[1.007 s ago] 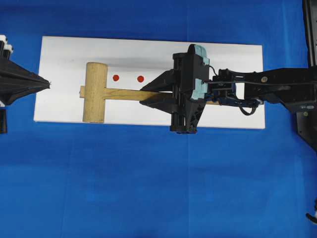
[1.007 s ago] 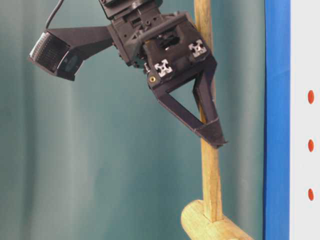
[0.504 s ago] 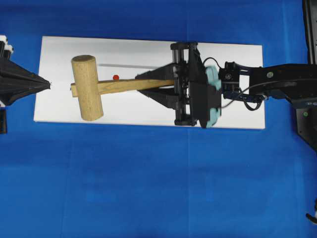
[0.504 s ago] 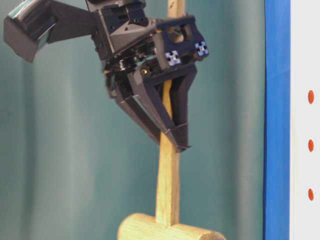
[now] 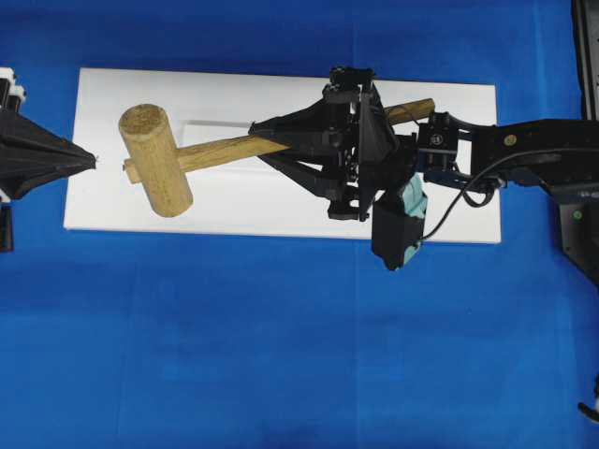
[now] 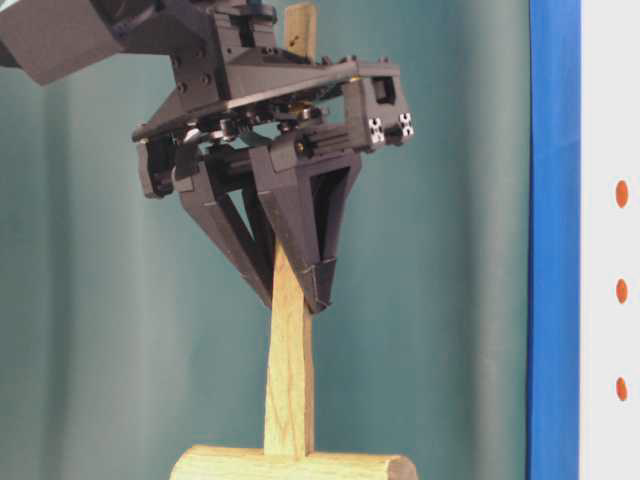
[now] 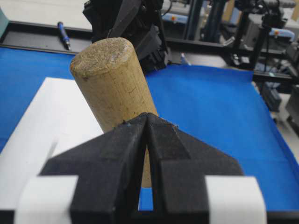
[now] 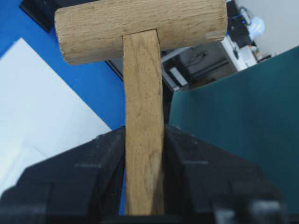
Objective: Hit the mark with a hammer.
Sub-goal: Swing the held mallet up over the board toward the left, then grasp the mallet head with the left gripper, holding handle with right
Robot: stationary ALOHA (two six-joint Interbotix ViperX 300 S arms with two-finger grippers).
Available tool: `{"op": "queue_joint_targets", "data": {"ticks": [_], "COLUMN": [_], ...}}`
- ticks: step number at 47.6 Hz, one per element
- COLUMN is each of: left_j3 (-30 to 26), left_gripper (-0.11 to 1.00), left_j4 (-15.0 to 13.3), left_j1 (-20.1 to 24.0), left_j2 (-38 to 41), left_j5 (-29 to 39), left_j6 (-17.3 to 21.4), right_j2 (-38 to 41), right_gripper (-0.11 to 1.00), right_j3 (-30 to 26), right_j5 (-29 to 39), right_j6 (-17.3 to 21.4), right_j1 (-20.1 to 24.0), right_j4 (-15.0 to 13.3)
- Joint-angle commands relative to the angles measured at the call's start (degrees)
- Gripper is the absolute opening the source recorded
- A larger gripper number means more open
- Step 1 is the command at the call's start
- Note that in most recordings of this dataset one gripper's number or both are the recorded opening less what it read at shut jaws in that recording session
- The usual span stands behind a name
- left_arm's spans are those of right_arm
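Gripping the wooden mallet (image 5: 154,161) by its handle, the right gripper (image 5: 265,141) is holding it raised above the white strip (image 5: 234,206), so the strike isn't landing yet.

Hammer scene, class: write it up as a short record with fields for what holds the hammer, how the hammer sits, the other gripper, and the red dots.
holder: right gripper, shut on the handle
hammer: lifted off the white strip, head toward the left gripper
left gripper: shut, empty, at the strip's left end
red dots: three in the table-level view; none visible from overhead
strike: not yet made
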Motion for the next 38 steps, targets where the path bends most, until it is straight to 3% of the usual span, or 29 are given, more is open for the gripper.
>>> {"op": "queue_joint_targets", "data": {"ticks": [1, 12, 17, 24, 27, 30, 38], "left_j3": [-0.6, -0.6, -0.6, -0.5, -0.5, -0.6, -0.7], "left_gripper": [0.00, 0.06, 0.25, 0.71, 0.85, 0.93, 0.92], "left_j4": [-0.1, -0.4, -0.5, -0.5, -0.4, -0.4, -0.4], "left_j1": [-0.2, -0.2, 0.3, 1.5, 1.8, 2.2, 3.5], "left_j2": [0.2, 0.2, 0.1, 0.3, 0.5, 0.6, 0.9], "left_j5": [-0.1, 0.0, 0.0, 0.4, 0.6, 0.6, 0.0], "left_j6": [-0.1, -0.9, -4.4, -8.8, -9.4, -9.6, -10.1], "right_j2": [-2.1, -2.0, -2.0, -2.0, -2.0, -2.1, -2.0], "right_gripper": [0.10, 0.10, 0.10, 0.10, 0.10, 0.10, 0.10], "right_j3": [-0.8, -0.8, -0.8, -0.9, -0.8, -0.9, -0.9], "right_j5": [-1.2, -1.2, -1.2, -1.2, -1.1, -1.1, -1.0], "right_j6": [-0.2, -0.3, -0.3, -0.4, -0.4, -0.4, -0.4], "right_j1": [0.0, -0.1, -0.1, -0.1, -0.2, -0.1, -0.1], "right_j4": [1.1, 1.3, 1.3, 1.3, 1.3, 1.3, 1.3]}}
